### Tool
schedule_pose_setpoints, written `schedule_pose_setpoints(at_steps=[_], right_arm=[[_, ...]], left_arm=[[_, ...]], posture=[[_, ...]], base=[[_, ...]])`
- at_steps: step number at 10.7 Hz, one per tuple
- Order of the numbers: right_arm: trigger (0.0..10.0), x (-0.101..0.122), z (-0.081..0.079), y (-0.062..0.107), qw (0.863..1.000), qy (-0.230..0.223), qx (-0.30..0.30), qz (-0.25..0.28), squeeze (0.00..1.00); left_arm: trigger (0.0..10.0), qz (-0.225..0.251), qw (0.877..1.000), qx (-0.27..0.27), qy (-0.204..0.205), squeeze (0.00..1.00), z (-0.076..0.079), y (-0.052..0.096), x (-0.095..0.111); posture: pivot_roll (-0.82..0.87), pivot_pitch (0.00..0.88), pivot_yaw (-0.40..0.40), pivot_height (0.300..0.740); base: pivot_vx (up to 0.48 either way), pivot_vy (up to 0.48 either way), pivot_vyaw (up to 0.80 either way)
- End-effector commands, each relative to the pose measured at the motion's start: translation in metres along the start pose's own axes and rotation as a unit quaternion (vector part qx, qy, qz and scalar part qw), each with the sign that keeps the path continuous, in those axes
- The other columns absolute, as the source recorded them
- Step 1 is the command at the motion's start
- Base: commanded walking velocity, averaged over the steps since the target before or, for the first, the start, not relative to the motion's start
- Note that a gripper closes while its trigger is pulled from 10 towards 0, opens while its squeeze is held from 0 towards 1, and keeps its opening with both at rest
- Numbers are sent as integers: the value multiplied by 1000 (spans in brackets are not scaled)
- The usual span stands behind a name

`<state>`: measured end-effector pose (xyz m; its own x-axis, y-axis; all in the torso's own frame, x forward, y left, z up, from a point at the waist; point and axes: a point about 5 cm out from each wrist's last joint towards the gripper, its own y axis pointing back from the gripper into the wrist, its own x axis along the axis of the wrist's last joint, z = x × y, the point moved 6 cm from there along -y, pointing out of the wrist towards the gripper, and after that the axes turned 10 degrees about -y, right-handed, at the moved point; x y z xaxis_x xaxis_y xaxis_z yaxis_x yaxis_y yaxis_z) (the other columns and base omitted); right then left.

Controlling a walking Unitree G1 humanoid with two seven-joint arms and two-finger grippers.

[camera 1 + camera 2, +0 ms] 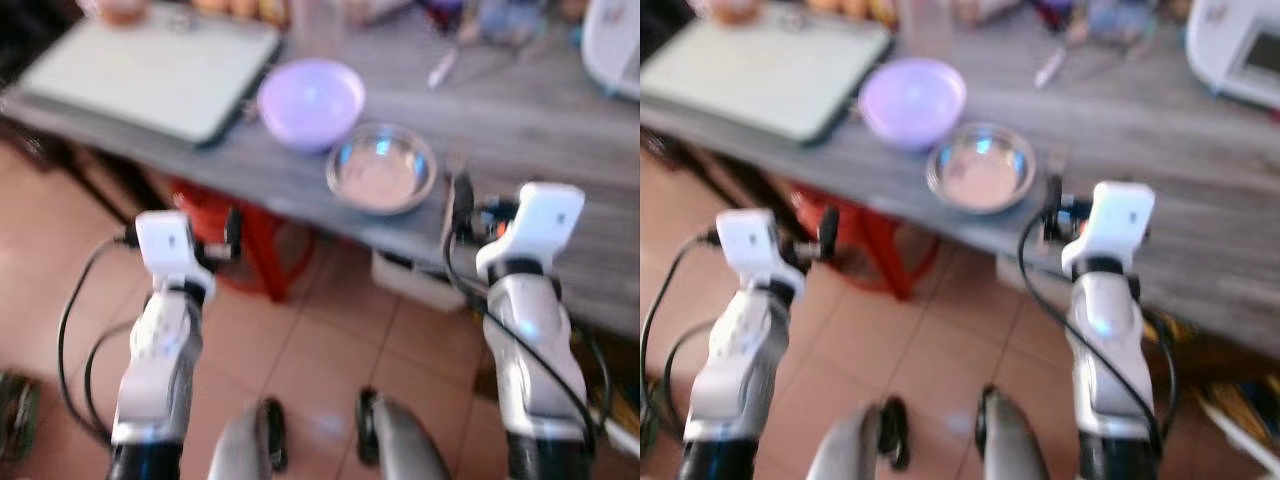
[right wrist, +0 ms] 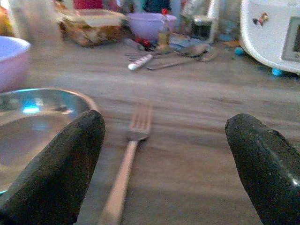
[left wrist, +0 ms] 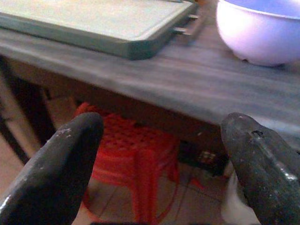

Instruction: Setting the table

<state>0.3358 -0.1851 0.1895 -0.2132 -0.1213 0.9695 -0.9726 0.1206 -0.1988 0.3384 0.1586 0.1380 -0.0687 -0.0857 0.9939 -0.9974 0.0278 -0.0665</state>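
Right wrist view: right gripper (image 2: 164, 164) spread wide, empty, fork (image 2: 127, 161) lying between fingers beside steel bowl (image 2: 28, 126). Left gripper (image 3: 159, 164) wide open, empty, near table edge (image 3: 140, 93).

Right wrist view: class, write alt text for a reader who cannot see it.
The right hand, fingers open, hovers over a grey wooden table above a fork beside a steel bowl. Behind lie a lilac bowl, cutlery and a white appliance.
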Motion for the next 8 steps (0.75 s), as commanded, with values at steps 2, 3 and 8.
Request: schedule_pose_setpoints(at_steps=[2,3,8], right_arm=[[10000,-3,3,1,1000,1,-5,-3,0],[10000,-3,3,0,1000,-1,-6,-4,0],[10000,-5,1,-3,1000,-3,-3,-6,0]], left_arm=[[10000,-13,1000,5,-3,0,-3,3,-7],[10000,-12,1000,4,-3,0,-2,1,-6],[10000,-10,1000,-1,3,0,2,1,-6]], posture=[[-46,165,60,740],[-47,168,59,740],[-49,172,56,740]], base=[[-313,0,0],[-330,0,0],[-312,0,-500]])
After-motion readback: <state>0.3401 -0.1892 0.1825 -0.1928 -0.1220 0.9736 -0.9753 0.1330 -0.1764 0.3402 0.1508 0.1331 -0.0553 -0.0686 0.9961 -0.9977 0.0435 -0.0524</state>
